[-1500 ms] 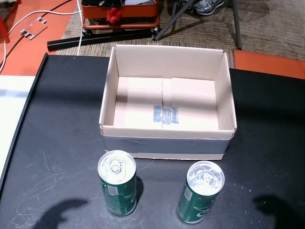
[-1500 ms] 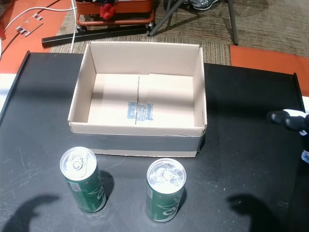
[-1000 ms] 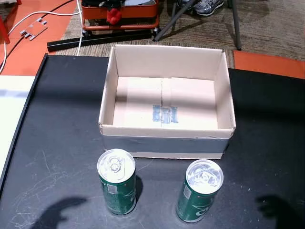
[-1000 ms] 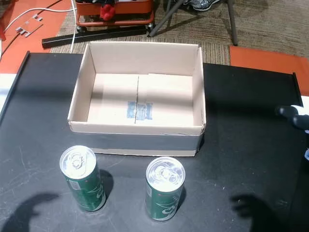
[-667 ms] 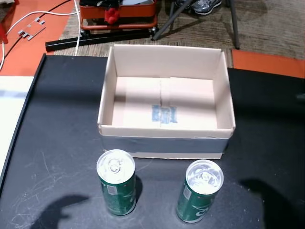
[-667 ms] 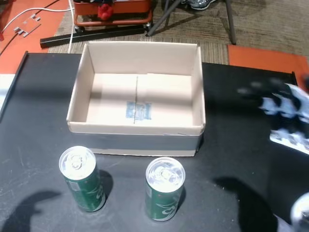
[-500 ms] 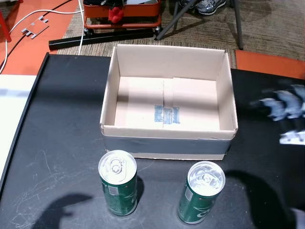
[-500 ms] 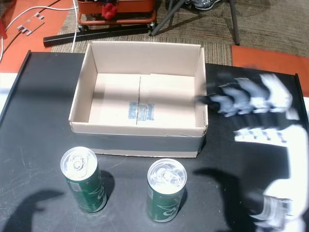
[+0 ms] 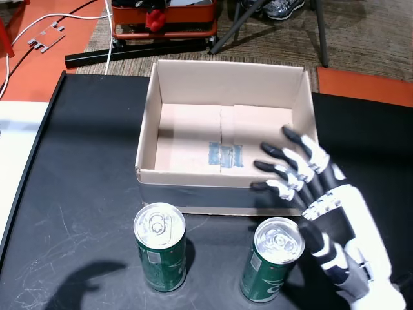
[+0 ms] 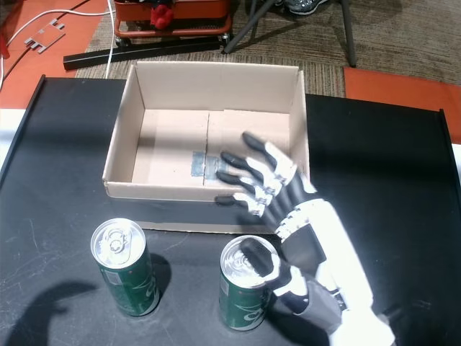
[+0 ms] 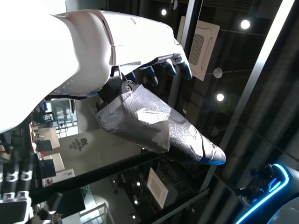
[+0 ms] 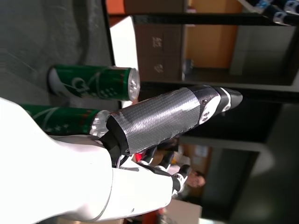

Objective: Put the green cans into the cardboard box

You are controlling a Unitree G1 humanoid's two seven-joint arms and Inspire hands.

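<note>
Since my right robot hand (image 9: 326,210) hangs open at the tabletop's near edge, fingers spread, the nearer green can (image 9: 273,259) stands upright just to its left, thumb alongside. Second can (image 9: 159,255) stands further left; cardboard box (image 9: 227,83) beyond, empty.

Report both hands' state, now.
Left hand: seen only in its wrist view, holding nothing; open.
Right hand: open, fingers spread, holding nothing, beside the right-hand green metal can.
</note>
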